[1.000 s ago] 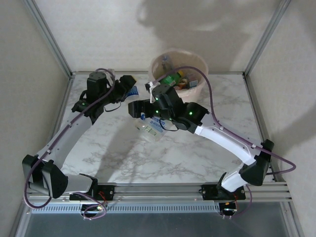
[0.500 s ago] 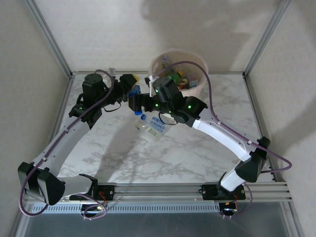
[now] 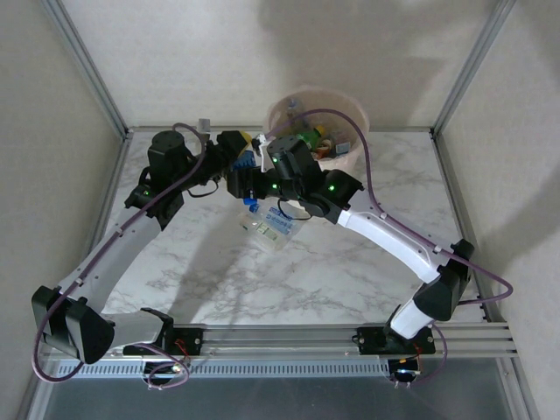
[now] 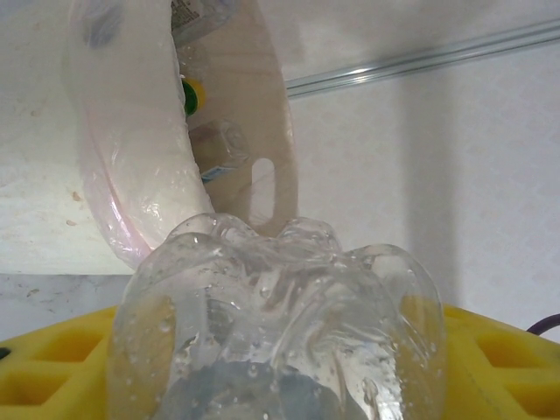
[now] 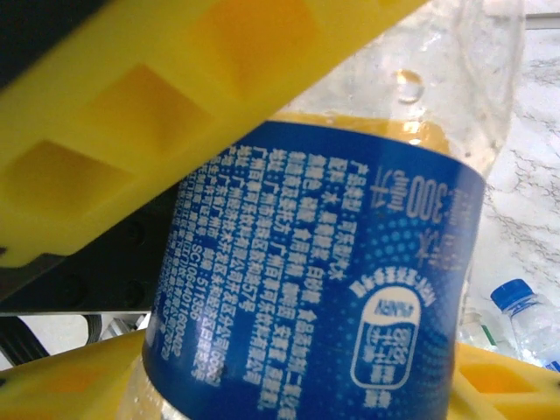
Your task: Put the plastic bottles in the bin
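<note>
One clear bottle [image 4: 280, 280] with a blue label, up off the table and near the bin [image 4: 262, 105], base pointing toward it. Pinched on it from both sides by the yellow pads of the left gripper [image 4: 280, 367]. Straddling a blue label, seemingly of the same bottle: the right gripper [image 5: 289, 385]. Impossible to tell a true pinch from mere flanking there.

Judged as a carry or handover toward the bin. Hold one firm pinch throughout and let go with the other side only once the grip is sure. Lift above the rim, bring the bottle over the opening, then spread the fingers. Avoid snagging the thin pink liner [image 4: 131, 175] or knocking the rim.

Counted: one bin, two grippers and one bottle aloft. One more blue-capped bottle [image 3: 267, 229] lying on the marble table [image 3: 219, 271] below the grippers, apart from the bin. At least three bottles inside the bin, a green bottle [image 3: 302, 138] among them; exact number hidden.
</note>
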Controlling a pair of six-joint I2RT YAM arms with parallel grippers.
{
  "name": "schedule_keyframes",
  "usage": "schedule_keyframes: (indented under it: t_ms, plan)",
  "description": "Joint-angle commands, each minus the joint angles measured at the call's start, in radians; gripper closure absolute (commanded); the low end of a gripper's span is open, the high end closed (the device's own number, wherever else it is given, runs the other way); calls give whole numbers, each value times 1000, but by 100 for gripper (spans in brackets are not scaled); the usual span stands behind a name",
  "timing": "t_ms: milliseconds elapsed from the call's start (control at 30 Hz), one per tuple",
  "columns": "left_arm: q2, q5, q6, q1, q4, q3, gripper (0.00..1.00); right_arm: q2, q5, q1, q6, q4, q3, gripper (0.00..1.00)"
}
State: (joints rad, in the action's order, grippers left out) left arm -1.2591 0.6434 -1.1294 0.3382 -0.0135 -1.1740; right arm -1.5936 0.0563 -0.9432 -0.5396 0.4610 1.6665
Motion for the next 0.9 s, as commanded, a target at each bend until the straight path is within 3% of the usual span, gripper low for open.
schedule_keyframes:
  t_ms: [0,167,233,300,433,567,667,867]
  plan:
    - [13,36,5,8,-40,7,40,16,-19,9,4,-17,22,38]
    - [5,18,1,7,-56,3,33,39,-23,9,3,-23,6,42]
    - [0,7,0,8,-59,-9,21,47,-28,9,3,-22,3,43]
    - [-6,-17,8,8,-50,-30,2,55,-35,10,1,-18,-2,44]
    - [-31,-87,95,4,64,-148,0,67,-72,10,13,13,7,44]
    - [-20,-237,214,4,203,-266,1,64,-178,36,68,115,100,44]
    - [25,-331,252,3,210,-247,1,47,-221,102,126,195,202,45]
    - [90,-351,254,3,190,-106,0,-11,-258,244,264,250,326,44]
